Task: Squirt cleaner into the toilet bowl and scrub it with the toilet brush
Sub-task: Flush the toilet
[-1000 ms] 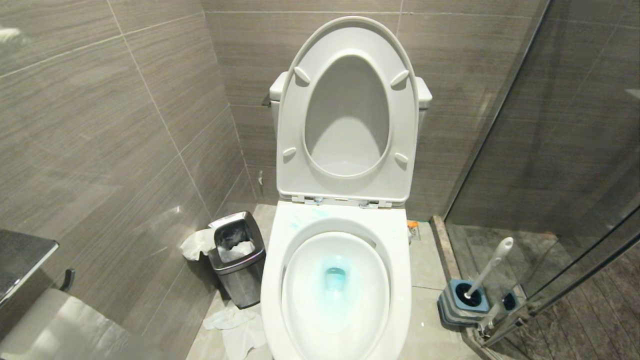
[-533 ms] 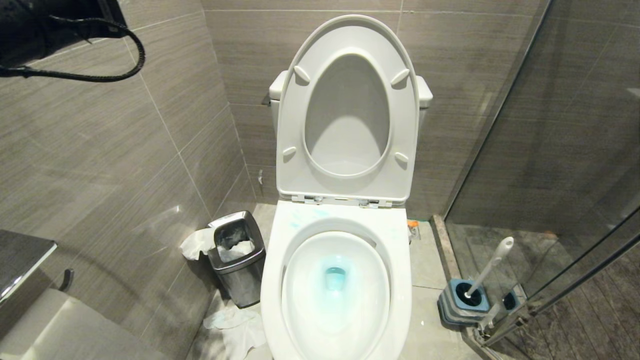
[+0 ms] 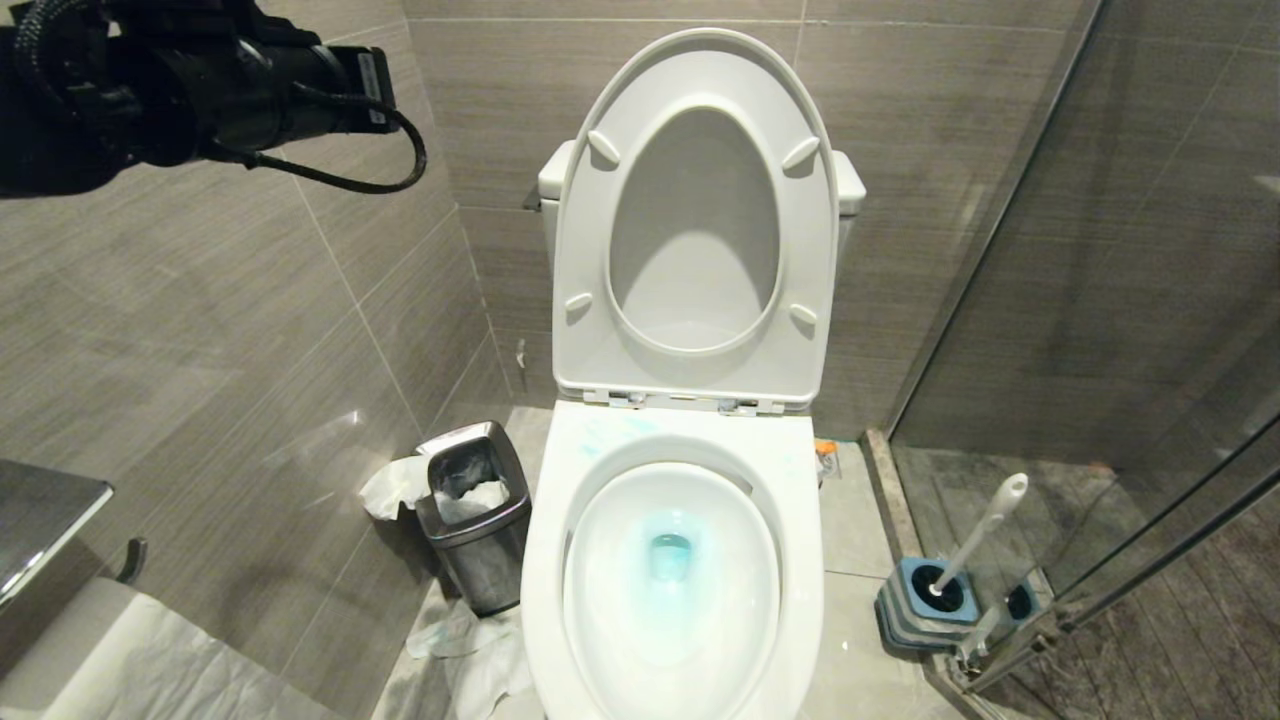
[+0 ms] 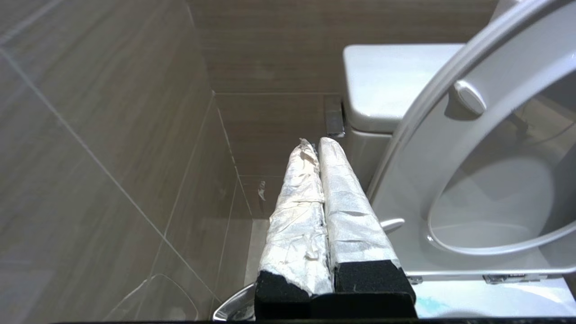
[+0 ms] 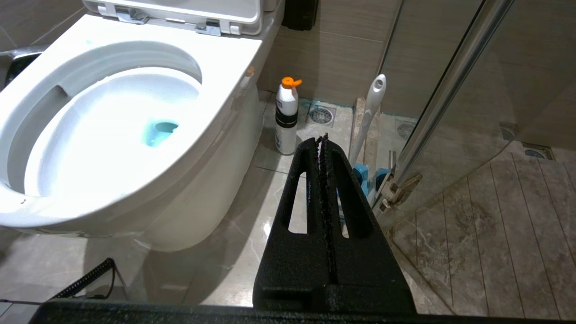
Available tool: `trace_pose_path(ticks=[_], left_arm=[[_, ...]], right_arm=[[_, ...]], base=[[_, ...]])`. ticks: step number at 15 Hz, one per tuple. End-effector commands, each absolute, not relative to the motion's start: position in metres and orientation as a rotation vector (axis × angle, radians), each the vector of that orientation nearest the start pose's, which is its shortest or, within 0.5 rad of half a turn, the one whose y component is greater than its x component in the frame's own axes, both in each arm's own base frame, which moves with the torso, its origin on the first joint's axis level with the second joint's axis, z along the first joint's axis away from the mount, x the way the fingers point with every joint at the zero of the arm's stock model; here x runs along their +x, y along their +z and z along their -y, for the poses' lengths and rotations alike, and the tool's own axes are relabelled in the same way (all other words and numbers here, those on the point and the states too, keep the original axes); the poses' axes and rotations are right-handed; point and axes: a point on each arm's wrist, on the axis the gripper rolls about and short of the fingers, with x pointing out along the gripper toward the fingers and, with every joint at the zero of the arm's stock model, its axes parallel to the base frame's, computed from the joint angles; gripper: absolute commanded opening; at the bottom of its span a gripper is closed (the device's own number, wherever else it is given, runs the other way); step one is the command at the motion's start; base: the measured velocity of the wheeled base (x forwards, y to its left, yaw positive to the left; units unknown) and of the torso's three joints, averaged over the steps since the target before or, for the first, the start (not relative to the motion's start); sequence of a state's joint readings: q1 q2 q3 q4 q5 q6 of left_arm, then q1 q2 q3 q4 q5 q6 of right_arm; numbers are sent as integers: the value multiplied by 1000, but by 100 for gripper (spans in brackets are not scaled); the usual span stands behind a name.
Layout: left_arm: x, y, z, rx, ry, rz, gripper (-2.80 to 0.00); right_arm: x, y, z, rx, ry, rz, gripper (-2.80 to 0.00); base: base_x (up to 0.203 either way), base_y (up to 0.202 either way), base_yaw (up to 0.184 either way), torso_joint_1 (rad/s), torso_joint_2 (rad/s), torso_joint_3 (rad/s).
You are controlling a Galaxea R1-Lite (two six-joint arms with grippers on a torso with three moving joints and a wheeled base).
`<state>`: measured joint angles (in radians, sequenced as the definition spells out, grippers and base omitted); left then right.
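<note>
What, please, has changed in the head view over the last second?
The black left arm has swung into the top-left corner, advancing toward the raised toilet lid; its left gripper is shut and empty. The white ceramic toilet bowl, turquoise-blue cleaner and white-handled toilet brush stayed put.

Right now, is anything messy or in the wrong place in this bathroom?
Yes. Crumpled white paper lies on the floor by the steel bin, and more spills over the bin's side. Faint teal cleaner streaks smear the back of the toilet bowl's rim, outside the bowl.
</note>
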<state>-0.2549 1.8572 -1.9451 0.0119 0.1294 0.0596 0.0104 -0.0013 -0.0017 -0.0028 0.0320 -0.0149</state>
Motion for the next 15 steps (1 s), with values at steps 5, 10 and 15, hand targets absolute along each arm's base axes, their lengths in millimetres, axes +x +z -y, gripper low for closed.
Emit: trace_pose_path(ticks=[5,10,15], left_arm=[[366,369,98,49,-147,79,-280],[387,360,108,35,-148,185,-280],[389,355,114,42,-160,176,-280]], right_arm=[[-23,76,0,-15,43,5,-280],[-23,76,0,-15,43,5,-280],[-23,76,0,-15,43,5,-280]], base=[[0,0,0,0,0,0],[0,0,0,0,0,0],[0,0,0,0,0,0]])
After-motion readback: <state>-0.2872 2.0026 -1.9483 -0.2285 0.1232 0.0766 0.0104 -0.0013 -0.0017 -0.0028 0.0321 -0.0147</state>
